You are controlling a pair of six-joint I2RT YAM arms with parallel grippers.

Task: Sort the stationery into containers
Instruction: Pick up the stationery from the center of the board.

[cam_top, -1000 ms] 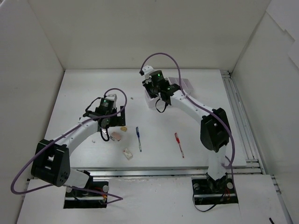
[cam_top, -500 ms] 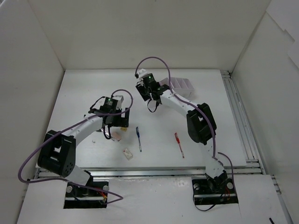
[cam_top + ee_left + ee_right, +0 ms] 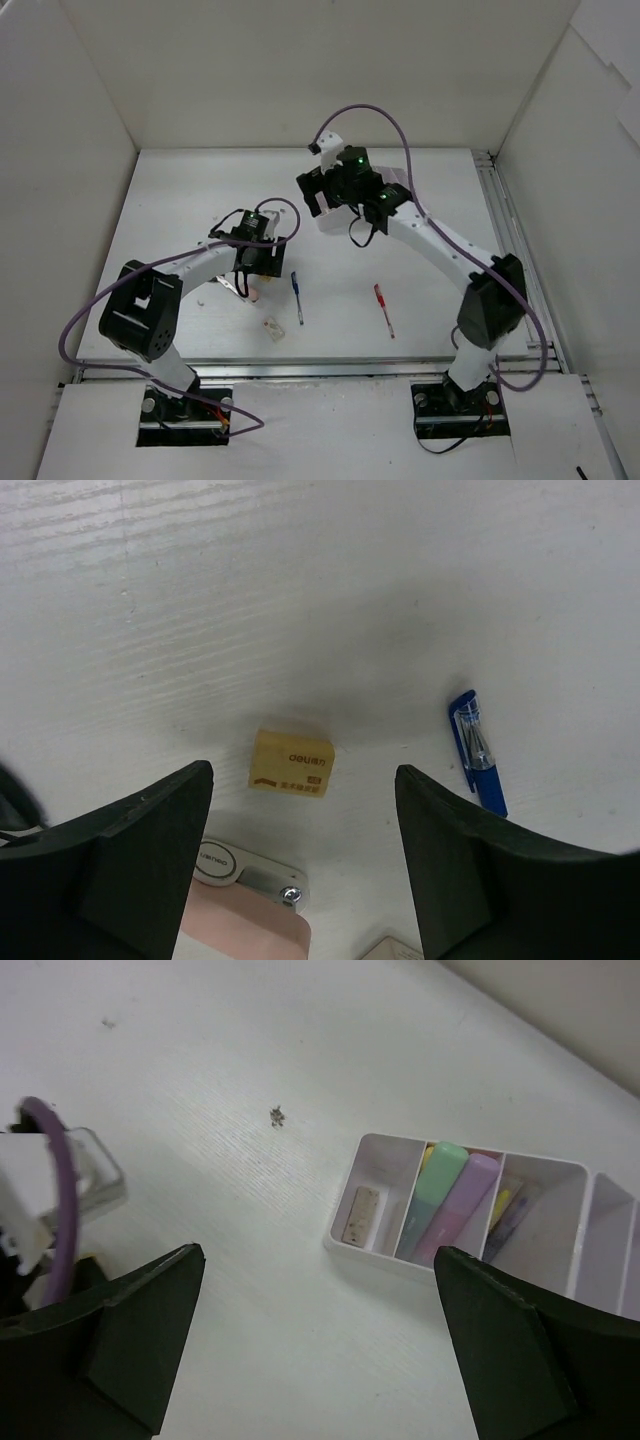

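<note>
Viewing the left wrist feed, I read the left gripper as spread and empty, one finger on each side of a yellow eraser lying flat on the table. A blue pen lies nearby. The right gripper is likewise apart and holds nothing, near the organizer (green marker, lilac marker and pale eraser inside). A red pen lies on the table, apart from the rest.
</note>
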